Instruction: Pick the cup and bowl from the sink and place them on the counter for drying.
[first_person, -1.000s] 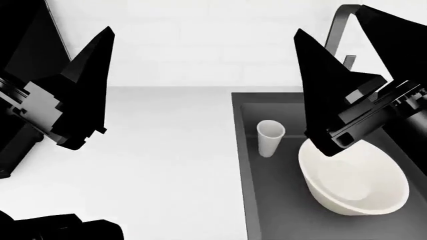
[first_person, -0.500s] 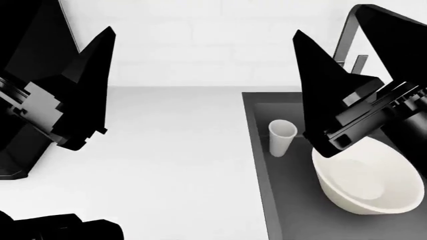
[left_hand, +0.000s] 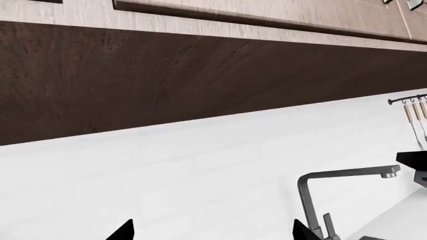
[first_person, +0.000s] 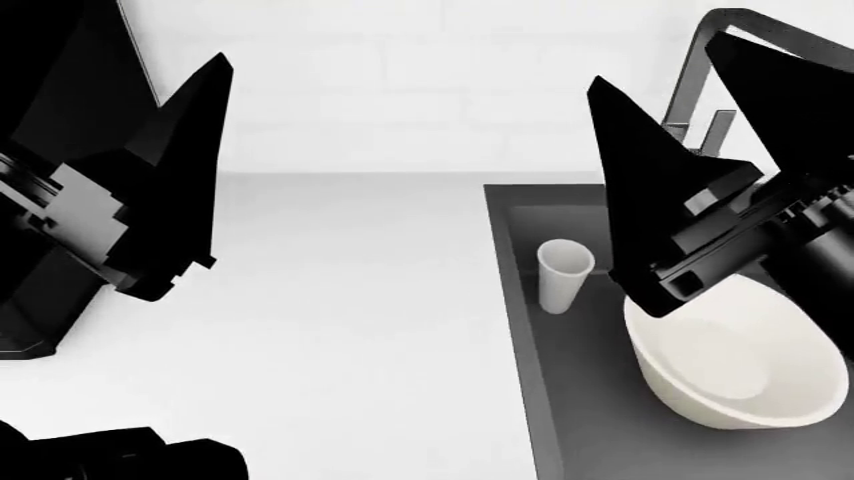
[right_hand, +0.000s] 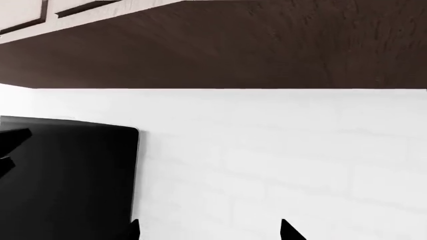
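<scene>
Two vessels stand in the matte dark-grey sink (first_person: 587, 400): tapered white cup (first_person: 563, 275) and wide cream bowl (first_person: 734, 365), beneath the right gripper (first_person: 694, 160). Both grippers' jaws spread apart, empty; left gripper (first_person: 174, 170) over smooth white worktop (first_person: 334, 350).

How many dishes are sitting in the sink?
2. The small white cup stands upright near the sink's left wall, and the big bowl sits beside it, nearer the robot. The right gripper covers part of the sink, so more may be hidden.
</scene>
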